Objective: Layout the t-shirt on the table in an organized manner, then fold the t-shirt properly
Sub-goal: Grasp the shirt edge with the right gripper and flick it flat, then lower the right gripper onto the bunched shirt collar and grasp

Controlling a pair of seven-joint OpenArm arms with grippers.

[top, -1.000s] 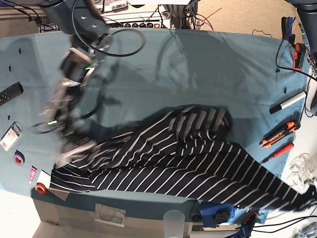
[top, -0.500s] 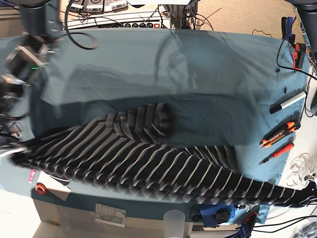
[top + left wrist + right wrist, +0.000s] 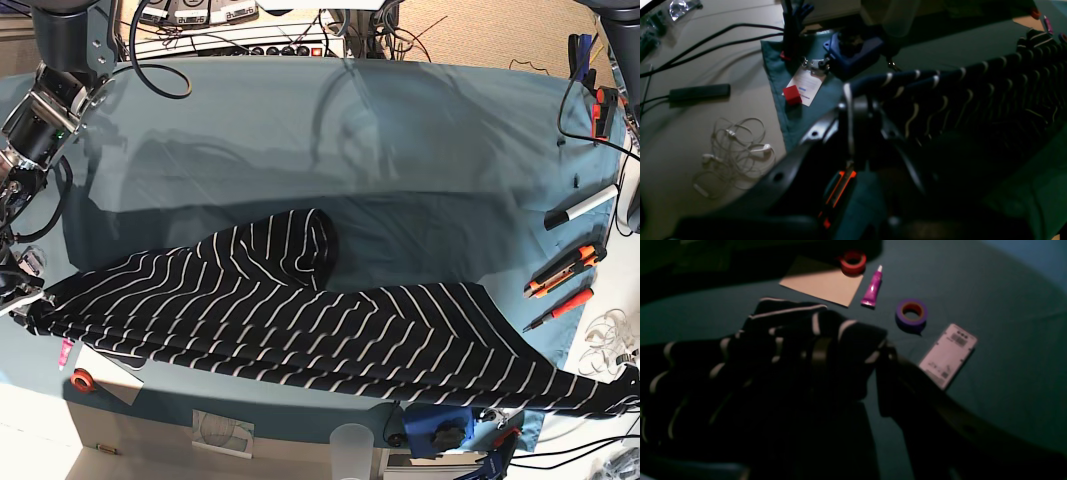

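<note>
I see the teal surface (image 3: 420,150) filling most of the base view, and on it the t-shirt (image 3: 300,320) stretches as a long striped band from the near left edge to the near right corner, with one folded lump bulging up toward the middle. My left gripper (image 3: 853,110) sits at the right end of that band, its jaws together and clamped on a bunched fold of the fabric, off past the cloth's corner. My right gripper (image 3: 853,373) is at the opposite end; the striped cloth drapes over and between its dark fingers, which stand partly open. Just beyond that end lie a tan card (image 3: 821,285), a white tag (image 3: 948,355), a purple tape roll (image 3: 912,311), a red tape roll (image 3: 852,261) and a small magenta tube (image 3: 872,288).
</note>
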